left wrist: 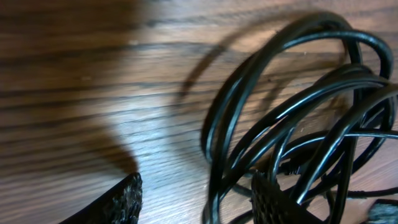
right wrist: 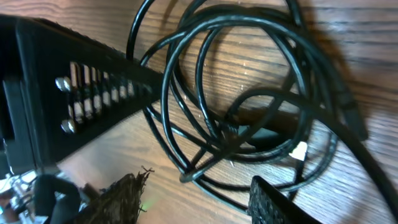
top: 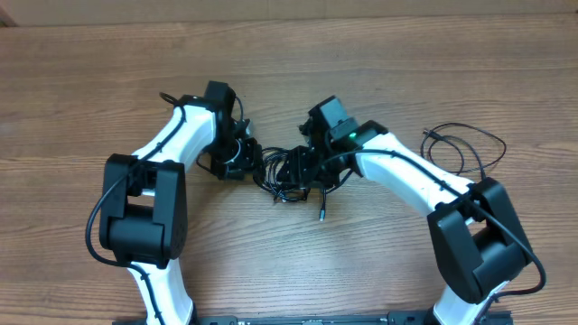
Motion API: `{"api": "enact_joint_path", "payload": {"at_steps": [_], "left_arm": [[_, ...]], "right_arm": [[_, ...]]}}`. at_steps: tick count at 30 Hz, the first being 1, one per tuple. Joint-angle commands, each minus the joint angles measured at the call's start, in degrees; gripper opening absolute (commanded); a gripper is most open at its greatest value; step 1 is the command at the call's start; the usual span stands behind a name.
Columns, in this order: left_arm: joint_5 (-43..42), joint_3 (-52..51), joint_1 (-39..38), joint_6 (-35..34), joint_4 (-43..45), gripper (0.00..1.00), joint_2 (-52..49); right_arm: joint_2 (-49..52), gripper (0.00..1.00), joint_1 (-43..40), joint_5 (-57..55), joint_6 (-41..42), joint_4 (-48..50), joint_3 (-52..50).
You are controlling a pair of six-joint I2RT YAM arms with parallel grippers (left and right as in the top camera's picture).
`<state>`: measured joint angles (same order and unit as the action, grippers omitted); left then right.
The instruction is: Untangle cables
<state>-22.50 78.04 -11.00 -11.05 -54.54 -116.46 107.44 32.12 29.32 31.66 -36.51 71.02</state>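
Note:
A tangled bundle of thin black cables (top: pixel 287 177) lies on the wooden table between my two arms, and one plug end (top: pixel 321 215) trails toward the front. My left gripper (top: pixel 246 162) is at the bundle's left edge and my right gripper (top: pixel 298 166) at its right edge. In the left wrist view the cable loops (left wrist: pixel 292 106) spread up and right. The left gripper (left wrist: pixel 199 202) stands open, with a strand running down beside its right finger (left wrist: pixel 270 202). In the right wrist view the loops (right wrist: pixel 249 106) lie ahead of the open right gripper (right wrist: pixel 198 202), and nothing is pinched.
A separate loose black cable (top: pixel 462 144) lies in open loops at the right, behind my right arm. The dark body of the other arm's gripper (right wrist: pixel 68 99) fills the left of the right wrist view, close to the bundle. Bare wood (top: pixel 289 54) stretches to the back.

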Motion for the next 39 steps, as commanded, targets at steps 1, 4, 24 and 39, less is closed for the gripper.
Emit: {"api": "enact_joint_path", "payload": {"at_steps": [1,4,24,39], "left_arm": [[-1.73,-1.66,-1.25,-0.81,1.33,0.57,0.39],[-1.68,-1.92,-1.92,-0.81,1.81,0.59,0.37],[-3.23,-1.92,-2.25,-0.76,2.01,0.58,0.39],[-2.99,11.52,0.09,1.73,-11.02,0.60,3.45]], "right_arm": [[-0.59,0.56,2.08,-5.46,7.58,3.93,-3.41],[-0.59,0.56,2.58,-6.27,9.27,8.20,-5.75],[-0.59,0.04,2.67,-6.84,8.37,13.68,-7.17],[-0.59,0.04,2.64,-9.94,0.79,13.97,-7.21]]}}
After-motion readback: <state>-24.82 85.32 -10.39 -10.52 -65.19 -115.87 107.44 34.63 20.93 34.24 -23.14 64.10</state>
